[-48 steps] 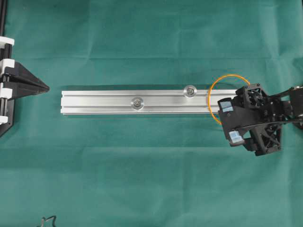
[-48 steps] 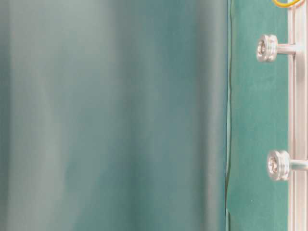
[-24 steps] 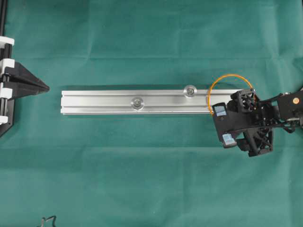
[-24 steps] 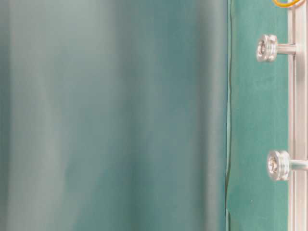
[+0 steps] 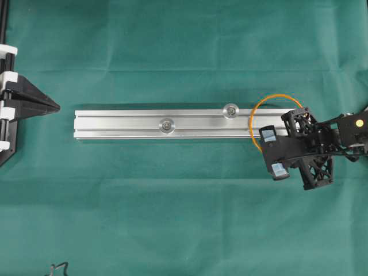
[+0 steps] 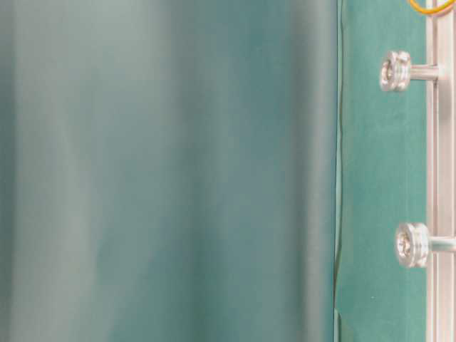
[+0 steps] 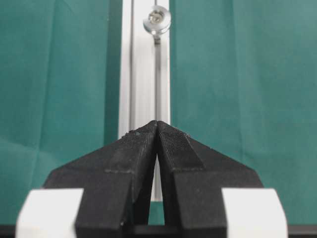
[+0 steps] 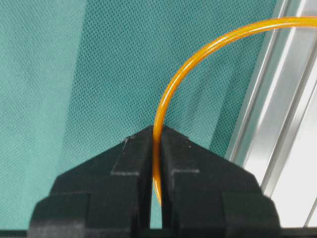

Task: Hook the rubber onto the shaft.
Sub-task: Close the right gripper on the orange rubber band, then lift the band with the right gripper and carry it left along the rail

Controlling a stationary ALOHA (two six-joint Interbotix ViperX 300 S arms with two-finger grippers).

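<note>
Your right gripper had pinched shut on the rubber.

A second before, those jaws gaped. The loop arched away from the fingertips, lying flat across the rail end, short of the nearer shaft; your left gripper sat closed, empty, over green cloth.

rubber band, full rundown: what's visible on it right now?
The rubber band is a thin, glossy orange loop, roughly round, lying across the right end of the aluminium rail, part over the rail, part over the green cloth. The right claw is shut on its near strand, which runs up between the fingers. It is hooked on neither shaft; the closer one stands just outside the loop.
</note>
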